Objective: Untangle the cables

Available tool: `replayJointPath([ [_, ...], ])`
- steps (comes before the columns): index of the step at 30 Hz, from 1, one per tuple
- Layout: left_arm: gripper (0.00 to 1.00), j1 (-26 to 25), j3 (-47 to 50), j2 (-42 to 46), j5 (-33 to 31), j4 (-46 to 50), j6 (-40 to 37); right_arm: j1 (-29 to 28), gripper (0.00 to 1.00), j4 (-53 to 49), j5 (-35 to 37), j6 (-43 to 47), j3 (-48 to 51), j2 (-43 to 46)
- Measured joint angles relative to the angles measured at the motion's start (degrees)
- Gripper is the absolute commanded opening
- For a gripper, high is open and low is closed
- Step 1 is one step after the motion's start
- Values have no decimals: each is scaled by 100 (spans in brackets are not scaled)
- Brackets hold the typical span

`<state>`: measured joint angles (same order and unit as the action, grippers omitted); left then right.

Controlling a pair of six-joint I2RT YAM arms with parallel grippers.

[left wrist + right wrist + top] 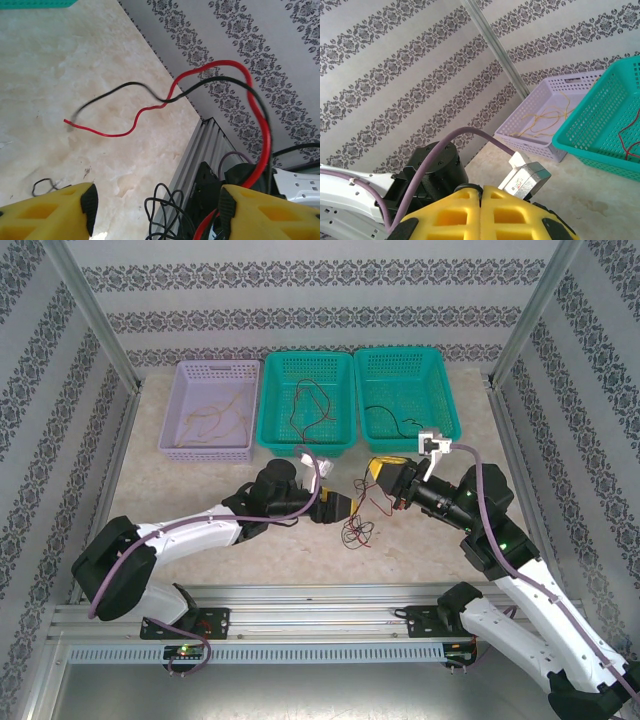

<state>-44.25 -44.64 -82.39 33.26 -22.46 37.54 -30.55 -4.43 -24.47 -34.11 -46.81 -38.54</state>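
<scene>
Cables (358,531): red-and-black tangle, hanging in air near both pincers. Strands seen raised in air ahead of left pincer (157,205), held partly open. Right pincer (480,200): fingers pressed together (whether wire is clamped cannot be told).

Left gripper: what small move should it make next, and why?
Probably close the left gripper on the red cable by one of its fingers. It is open, the right gripper is shut, and the red cable crosses the black cable; a grip would allow pulling them apart.
</scene>
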Motion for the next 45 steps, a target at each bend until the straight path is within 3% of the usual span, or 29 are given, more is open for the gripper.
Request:
replayJointPath([
  [4, 80, 0, 98, 98, 0, -105, 22, 0, 0, -50, 197, 17, 68, 98],
  [17, 83, -2, 844, 501, 262, -1045, 243, 0, 0, -44, 321, 20, 125, 66],
  [28, 83, -254, 728, 96, 577, -1447, 293, 0, 0, -37, 319, -4, 125, -4],
  [34, 71, -400, 468, 98, 525, -1097, -28, -11, 0, -39, 317, -4, 125, -28],
  [39, 51, -407, 463, 195, 413, -691, -280, -11, 0, -39, 317, -4, 125, -31],
  [45, 44, -409, 463, 267, 376, -599, -350, -11, 0, -42, 319, -4, 125, -79],
])
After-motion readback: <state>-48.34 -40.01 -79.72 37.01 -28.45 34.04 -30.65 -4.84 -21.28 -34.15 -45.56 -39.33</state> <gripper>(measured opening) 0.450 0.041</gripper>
